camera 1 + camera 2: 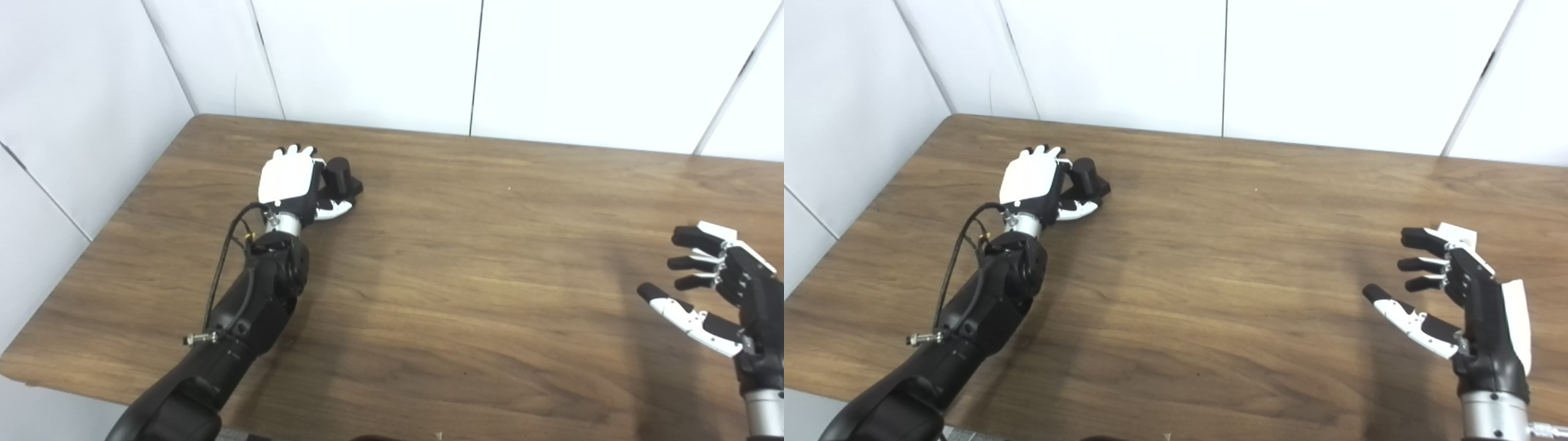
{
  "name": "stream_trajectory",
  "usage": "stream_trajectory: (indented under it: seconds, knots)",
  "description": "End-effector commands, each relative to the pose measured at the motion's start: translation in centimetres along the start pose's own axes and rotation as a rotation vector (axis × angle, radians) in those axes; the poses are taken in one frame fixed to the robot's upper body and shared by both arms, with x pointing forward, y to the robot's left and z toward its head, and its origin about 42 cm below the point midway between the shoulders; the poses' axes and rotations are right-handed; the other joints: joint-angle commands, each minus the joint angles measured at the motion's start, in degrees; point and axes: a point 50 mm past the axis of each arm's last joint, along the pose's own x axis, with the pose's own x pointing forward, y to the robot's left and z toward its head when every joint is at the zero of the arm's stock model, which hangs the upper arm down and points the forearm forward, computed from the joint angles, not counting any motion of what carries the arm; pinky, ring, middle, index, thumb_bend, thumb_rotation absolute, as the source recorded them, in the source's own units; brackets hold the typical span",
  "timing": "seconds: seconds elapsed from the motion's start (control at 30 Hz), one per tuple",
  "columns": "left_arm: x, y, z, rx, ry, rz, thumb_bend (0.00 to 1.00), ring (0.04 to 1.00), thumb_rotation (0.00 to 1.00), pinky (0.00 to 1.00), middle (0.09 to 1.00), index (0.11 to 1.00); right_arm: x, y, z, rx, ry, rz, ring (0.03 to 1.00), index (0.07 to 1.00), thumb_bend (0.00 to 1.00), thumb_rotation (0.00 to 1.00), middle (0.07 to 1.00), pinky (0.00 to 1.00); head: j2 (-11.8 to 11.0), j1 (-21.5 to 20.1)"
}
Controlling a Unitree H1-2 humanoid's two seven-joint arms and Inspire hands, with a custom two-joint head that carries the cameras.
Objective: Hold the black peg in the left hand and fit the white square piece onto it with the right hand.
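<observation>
Black peg (340, 177) sits far left on the wooden surface (465, 263), left hand (293, 184) wrapped around it; right hand (1454, 294) hangs spread, near right.

White square piece (1458, 234) mostly hidden behind right hand (1464, 300)

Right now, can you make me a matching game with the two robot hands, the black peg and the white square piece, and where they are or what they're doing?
Things:
1. left hand
2. right hand
3. black peg
4. white square piece

Descriptions:
A. partly hidden behind the fingers at the right side of the table
B. open, holding nothing
C. inside the grip at the far left of the table
D. wrapped around a dark object

Pairs: 1-D, 2-B, 3-C, 4-A
</observation>
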Motion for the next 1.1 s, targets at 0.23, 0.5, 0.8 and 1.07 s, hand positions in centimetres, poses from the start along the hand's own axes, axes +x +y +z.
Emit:
stream_trajectory:
  seconds: [0.23, 0.5, 0.8, 1.07]
  knots:
    - [-0.2, -0.5, -0.5, -0.019, -0.027, -0.101, 0.71, 0.958, 0.29, 1.00, 0.894, 0.527, -0.9, -0.4, 0.7, 0.011, -0.043, -0.040, 0.625, 0.683, 0.53, 0.00, 0.724, 0.50, 0.3, -0.1]
    - [-0.9, -0.3, -0.3, -0.143, -0.060, -0.105, 0.52, 0.945, 0.07, 1.00, 0.875, 0.484, -1.0, -0.2, 0.7, 0.016, -0.040, -0.041, 0.634, 0.682, 0.52, 0.00, 0.728, 0.51, 0.4, 0.0]
    - [-1.6, 0.6, 0.1, -0.266, -0.163, -0.111, 0.52, 0.959, 0.07, 1.00, 0.896, 0.489, -0.9, -0.1, 0.6, 0.009, -0.043, -0.039, 0.634, 0.683, 0.52, 0.00, 0.729, 0.51, 0.7, -0.1]
    - [-2.2, 0.5, 0.5, -0.310, -0.349, -0.130, 0.52, 0.971, 0.08, 1.00, 0.906, 0.493, -1.0, 0.0, 0.7, 0.011, -0.041, -0.038, 0.638, 0.683, 0.52, 0.00, 0.732, 0.51, 1.0, -1.0]
